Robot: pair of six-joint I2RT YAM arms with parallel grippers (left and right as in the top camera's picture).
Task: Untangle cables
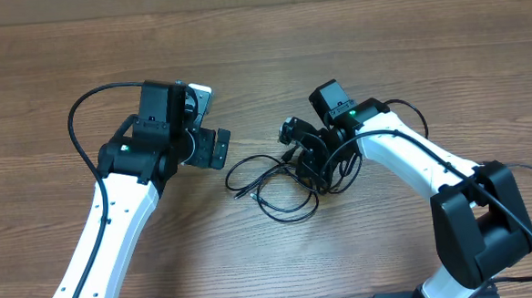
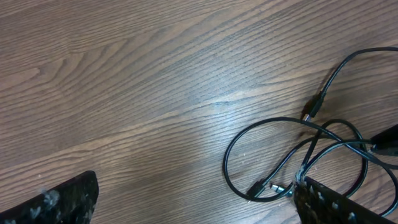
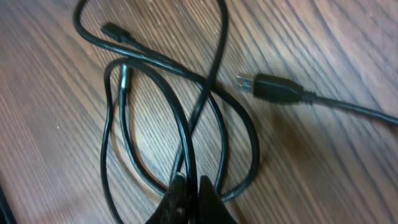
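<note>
— Right tool [image 3: 188, 183], up close, is pinched tight on a loop of the cables [image 3: 210, 79], likely so one strand can be tugged free lol.
— Yep. From the left wrist, the left tool [image 2: 196, 186] is held spread wide, nothing gripped, tangle just beside it. Overhead, the pile is seen on the table [image 1: 260, 40] between both arms.

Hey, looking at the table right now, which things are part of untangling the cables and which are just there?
Part of the job:
- thin black cables, tangled mid-table
- right fingers, shut on the cables
- left fingers, open beside the tangle

Just there:
- wooden table
- thicker black cable on the left arm
</note>
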